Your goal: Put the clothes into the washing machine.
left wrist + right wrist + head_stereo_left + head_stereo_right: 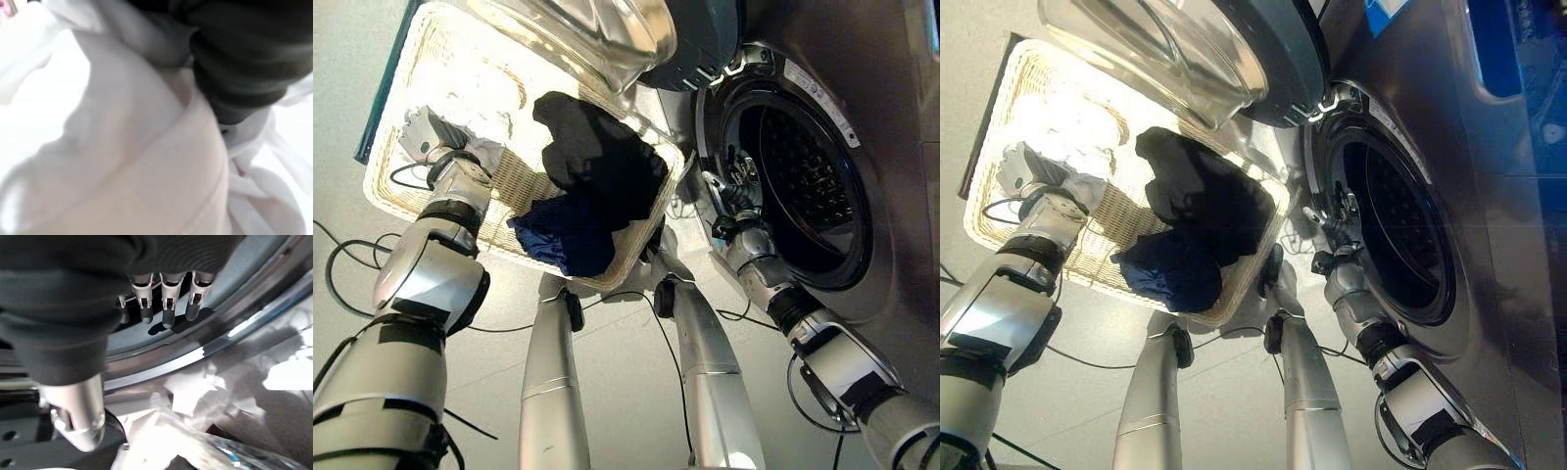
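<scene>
- You have the pale woven wicker laundry basket (509,186) on the floor beside the dark grey front-loading washing machine (891,176), whose round glass door (597,34) is swung open above the basket
- The clothes are in that basket: a black crumpled garment (597,147) heaped near the machine side, a dark navy bundle (563,235) just below it and touching it, and white cloth (470,73) at the far end
- Your left hand (435,147) is down in the basket among the white and grey cloth (1087,186); its wrist view shows pale fabric pressed up close against the dark cover, but the fingers are hidden, so you cannot tell whether it grips anything
- Your right hand (1337,220) is at the rim of the drum opening (803,186), with its fingers (168,303) straight and relaxed, holding nothing
- Expect every piece to be light, soft and limp: it will sag, stretch out and trail when lifted, and a loose end may catch on the basket's weave or on the door rim
- Take hold by bunching a thick fold near the middle of a garment, not a thin edge or sleeve, so less of it dangles
- The black garment sits highest and nearest the drum, which probably makes it the easiest grab
- Judging by the full basket, the task looks early, with most pieces yet to be loaded
</scene>
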Robot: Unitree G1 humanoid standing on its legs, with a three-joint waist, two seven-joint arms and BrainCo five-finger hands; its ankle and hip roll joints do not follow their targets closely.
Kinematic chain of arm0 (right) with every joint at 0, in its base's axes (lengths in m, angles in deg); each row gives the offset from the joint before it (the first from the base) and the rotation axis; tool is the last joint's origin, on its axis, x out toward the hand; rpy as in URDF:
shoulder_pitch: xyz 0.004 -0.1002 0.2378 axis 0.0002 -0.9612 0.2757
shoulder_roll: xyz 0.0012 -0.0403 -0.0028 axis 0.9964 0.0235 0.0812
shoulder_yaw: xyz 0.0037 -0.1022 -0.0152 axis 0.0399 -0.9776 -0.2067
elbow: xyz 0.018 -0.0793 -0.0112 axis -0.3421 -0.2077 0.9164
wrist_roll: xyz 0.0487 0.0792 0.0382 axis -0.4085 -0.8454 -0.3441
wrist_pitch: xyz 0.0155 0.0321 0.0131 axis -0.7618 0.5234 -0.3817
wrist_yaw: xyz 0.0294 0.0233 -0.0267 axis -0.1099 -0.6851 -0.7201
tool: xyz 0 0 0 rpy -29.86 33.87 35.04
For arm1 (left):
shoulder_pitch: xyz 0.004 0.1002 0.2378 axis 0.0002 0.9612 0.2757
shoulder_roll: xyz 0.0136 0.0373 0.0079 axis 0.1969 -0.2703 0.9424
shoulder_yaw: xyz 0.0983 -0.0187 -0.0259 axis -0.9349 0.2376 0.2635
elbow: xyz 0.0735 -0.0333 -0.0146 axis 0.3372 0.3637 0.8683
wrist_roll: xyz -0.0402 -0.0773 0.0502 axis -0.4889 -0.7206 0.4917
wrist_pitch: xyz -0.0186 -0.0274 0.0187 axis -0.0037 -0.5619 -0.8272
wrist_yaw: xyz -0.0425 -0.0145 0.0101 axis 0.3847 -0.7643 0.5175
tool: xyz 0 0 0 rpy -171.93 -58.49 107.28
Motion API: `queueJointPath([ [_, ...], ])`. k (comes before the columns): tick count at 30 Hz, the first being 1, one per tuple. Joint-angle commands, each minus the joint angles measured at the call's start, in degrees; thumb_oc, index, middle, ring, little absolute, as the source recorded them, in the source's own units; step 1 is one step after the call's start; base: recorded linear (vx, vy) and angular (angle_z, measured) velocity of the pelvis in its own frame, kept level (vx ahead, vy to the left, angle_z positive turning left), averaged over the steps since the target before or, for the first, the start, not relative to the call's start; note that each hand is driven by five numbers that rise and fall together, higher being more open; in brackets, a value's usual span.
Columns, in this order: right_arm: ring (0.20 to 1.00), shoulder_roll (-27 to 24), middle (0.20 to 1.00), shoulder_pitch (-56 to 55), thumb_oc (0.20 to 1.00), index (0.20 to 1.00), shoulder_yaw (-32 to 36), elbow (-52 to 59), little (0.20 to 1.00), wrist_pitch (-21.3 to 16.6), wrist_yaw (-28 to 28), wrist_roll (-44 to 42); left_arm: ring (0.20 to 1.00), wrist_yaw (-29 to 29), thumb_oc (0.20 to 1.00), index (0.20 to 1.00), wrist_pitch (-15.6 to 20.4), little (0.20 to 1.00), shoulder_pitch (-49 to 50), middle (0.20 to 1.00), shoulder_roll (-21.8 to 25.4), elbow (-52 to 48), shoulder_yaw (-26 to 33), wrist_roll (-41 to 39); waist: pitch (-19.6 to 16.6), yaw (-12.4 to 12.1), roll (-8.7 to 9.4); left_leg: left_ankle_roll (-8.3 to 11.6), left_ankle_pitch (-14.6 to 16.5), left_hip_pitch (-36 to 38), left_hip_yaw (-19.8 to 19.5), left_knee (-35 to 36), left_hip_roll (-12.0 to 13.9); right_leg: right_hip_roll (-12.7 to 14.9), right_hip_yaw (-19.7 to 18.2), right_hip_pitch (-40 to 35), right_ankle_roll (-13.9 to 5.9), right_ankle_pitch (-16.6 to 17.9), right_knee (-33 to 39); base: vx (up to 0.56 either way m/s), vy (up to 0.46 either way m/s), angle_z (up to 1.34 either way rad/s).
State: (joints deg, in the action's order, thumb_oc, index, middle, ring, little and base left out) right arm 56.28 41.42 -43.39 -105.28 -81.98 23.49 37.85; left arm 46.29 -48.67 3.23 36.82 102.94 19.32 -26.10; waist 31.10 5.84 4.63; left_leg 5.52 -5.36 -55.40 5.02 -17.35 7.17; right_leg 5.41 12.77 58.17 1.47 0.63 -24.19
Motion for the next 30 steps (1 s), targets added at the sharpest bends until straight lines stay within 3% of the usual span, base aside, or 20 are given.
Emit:
queueJointPath([
  [1,1.0,-0.3,1.0,-2.2,1.0,1.0,1.4,1.7,1.0,-3.6,0.6,-0.4,0.2,8.1,0.2,0.2,2.3,0.2,5.4,0.2,-7.0,2.9,2.0,-3.2,-1.3,0.2,0.82,2.78,-0.4,-1.2,4.7,-0.7,-1.8,0.2,-1.7,-0.2,-8.26,3.0,2.0,-0.01,-0.002,0.07],
  [8,1.0,-0.2,1.0,-2.6,1.0,1.0,2.0,2.4,1.0,-3.0,4.0,1.5,0.2,4.8,0.2,0.2,5.1,0.2,6.9,0.2,-7.4,2.2,3.1,-3.0,-1.3,-0.2,0.03,2.52,-0.2,1.8,5.4,0.0,-2.1,0.2,-1.6,-2.4,-8.12,2.4,1.3,-0.02,0.001,0.05],
  [9,1.0,-0.2,1.0,-2.8,1.0,1.0,2.4,2.4,1.0,-2.5,3.8,2.1,0.2,2.9,0.2,0.2,7.9,0.2,7.6,0.2,-7.6,1.0,3.8,-1.9,-1.3,-0.5,-0.39,2.38,0.1,3.5,5.7,-0.1,-2.1,0.5,-1.3,-3.6,-8.07,1.9,0.8,-0.03,0.0,0.03],
  [11,1.0,-0.2,1.0,-2.8,1.0,1.0,2.4,2.4,1.0,-2.6,3.8,2.2,0.2,2.8,0.2,0.2,8.2,0.2,7.7,0.2,-7.6,0.9,3.8,-1.9,-1.3,-0.5,-0.42,2.37,0.1,3.6,5.8,-0.1,-2.1,0.5,-1.2,-3.7,-8.07,1.9,0.7,0.0,0.0,0.0],
  [14,1.0,-0.3,1.0,-3.9,1.0,1.0,2.7,4.1,1.0,-2.1,6.3,7.1,0.2,0.7,0.2,0.2,13.0,0.2,10.5,0.2,-7.2,-3.3,5.7,-2.0,-1.3,-1.2,-1.05,2.37,0.6,6.4,6.0,0.4,-2.4,1.1,-0.2,-6.4,-8.08,1.4,0.8,-0.03,-0.006,0.01],
  [17,1.0,-0.6,1.0,-4.7,1.0,1.0,2.7,5.4,1.0,-1.9,6.8,8.4,0.2,-0.5,0.2,0.2,14.6,0.2,12.3,0.2,-7.2,-6.0,6.6,-1.4,-1.3,-1.6,-1.4,2.34,0.8,7.6,6.0,0.5,-2.6,1.4,0.0,-7.5,-8.04,1.1,0.8,-0.03,-0.009,-0.01],
  [27,1.0,-2.1,1.0,-9.1,1.0,1.0,2.4,10.3,1.0,-0.1,5.5,20.5,0.2,-5.7,0.2,0.2,22.7,0.2,23.6,0.2,-7.9,-19.0,9.8,3.6,-1.3,-3.8,-2.53,1.6,3.5,15.4,5.2,-0.2,-3.0,3.6,1.9,-15.3,-7.95,-1.5,-0.3,-0.02,-0.019,0.01],
  [30,1.0,-3.3,1.0,-10.7,1.0,1.0,1.8,12.7,1.0,-0.6,1.4,24.3,0.2,-6.6,0.2,0.2,25.2,0.2,27.3,0.2,-7.8,-23.8,10.0,5.9,-1.3,-4.5,-2.75,1.3,4.5,17.8,4.8,-0.8,-3.1,4.3,2.3,-17.8,-8.08,-2.3,-1.0,0.0,-0.034,0.04],
])
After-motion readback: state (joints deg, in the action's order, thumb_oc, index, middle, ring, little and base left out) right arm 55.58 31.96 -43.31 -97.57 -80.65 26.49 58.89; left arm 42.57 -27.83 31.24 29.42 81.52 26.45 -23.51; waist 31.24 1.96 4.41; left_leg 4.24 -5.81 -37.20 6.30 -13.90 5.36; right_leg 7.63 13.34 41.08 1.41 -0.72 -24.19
